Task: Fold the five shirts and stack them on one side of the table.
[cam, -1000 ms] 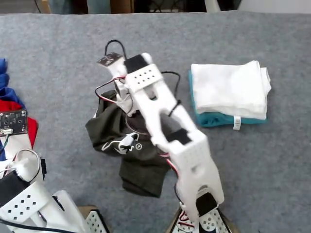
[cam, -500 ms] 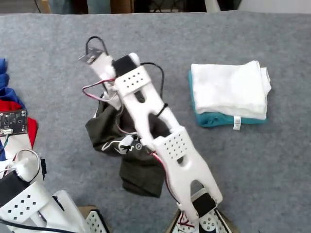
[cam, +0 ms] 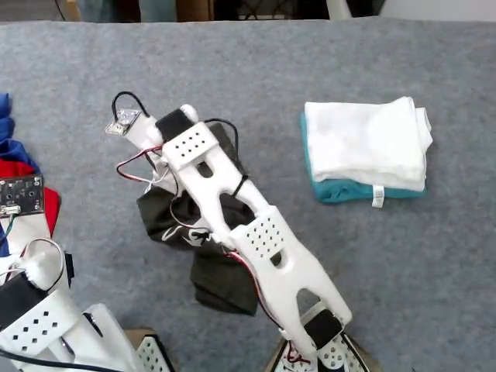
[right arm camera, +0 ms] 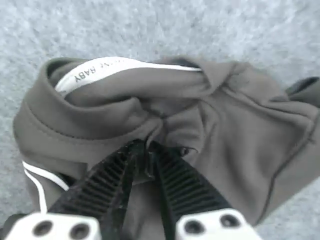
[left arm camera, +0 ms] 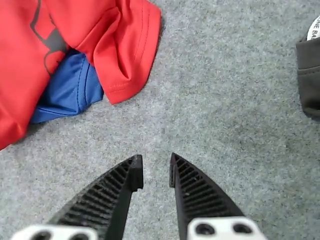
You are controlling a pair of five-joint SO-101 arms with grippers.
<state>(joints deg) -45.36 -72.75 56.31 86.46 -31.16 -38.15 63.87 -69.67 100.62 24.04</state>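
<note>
Obstruction: the dark shirt [cam: 221, 280], crumpled at the centre of the high view, is partly covered by the right arm [cam: 256, 240].
Stack: a folded white shirt [cam: 364, 143] is laid on a folded teal shirt [cam: 341, 191], right of centre.
Left edge: a red shirt [left arm camera: 120, 35] and a blue shirt [left arm camera: 70, 92] are heaped unfolded, touching.
Count: five shirts, two arms.
Right gripper [right arm camera: 147, 150]: pinched onto a fold of the dark shirt.
Left gripper [left arm camera: 156, 172]: parted narrowly, nothing held, over the grey table [cam: 403, 279].

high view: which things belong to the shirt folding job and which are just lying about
Job: dark shirt in the right gripper; white shirt on teal shirt; red shirt; blue shirt.
Just there: grey table cover; furniture behind the table.
</note>
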